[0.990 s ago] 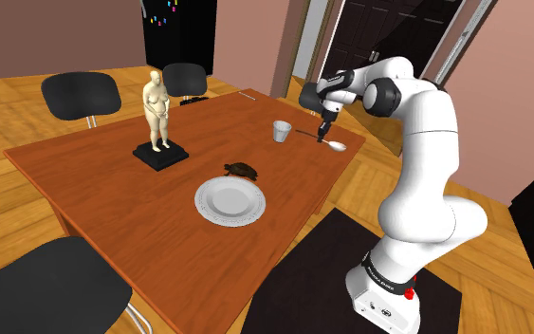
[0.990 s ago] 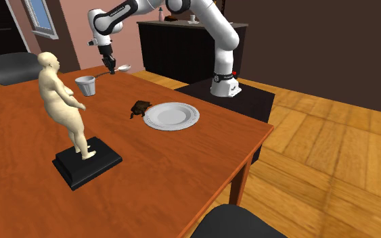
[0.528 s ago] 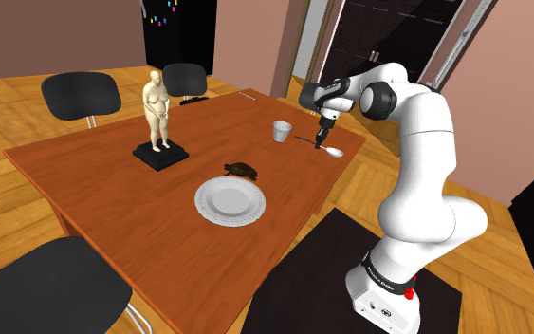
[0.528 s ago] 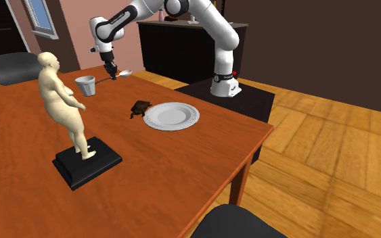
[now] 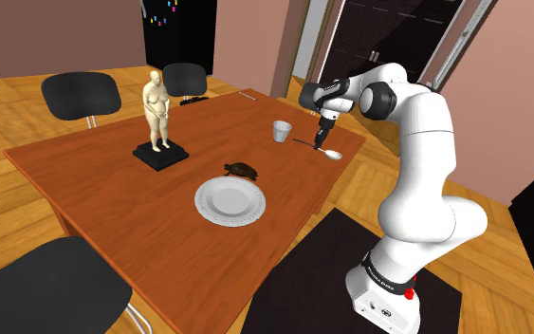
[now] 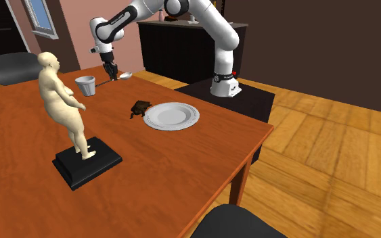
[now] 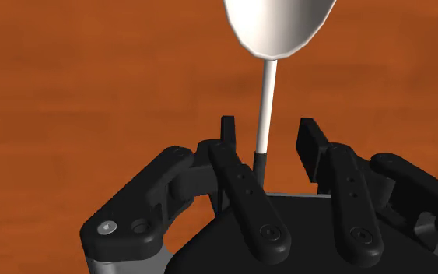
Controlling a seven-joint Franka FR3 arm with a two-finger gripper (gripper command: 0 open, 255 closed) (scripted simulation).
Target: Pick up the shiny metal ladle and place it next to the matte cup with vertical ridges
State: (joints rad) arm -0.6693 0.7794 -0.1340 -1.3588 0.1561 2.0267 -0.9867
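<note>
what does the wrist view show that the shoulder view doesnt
Wrist view: the gripper jaws stand apart, with the thin handle of the ladle between them and a gap on each side. Shoulder view: the ladle lies on the table beside the white cup, with a figurine, a plate and a small dark turtle farther along. Both share the ladle, the gripper over its handle and the brown tabletop.

Bright even light, faint soft shadows on table [image 5: 94,161], flat sim render, sharp thruout
</note>
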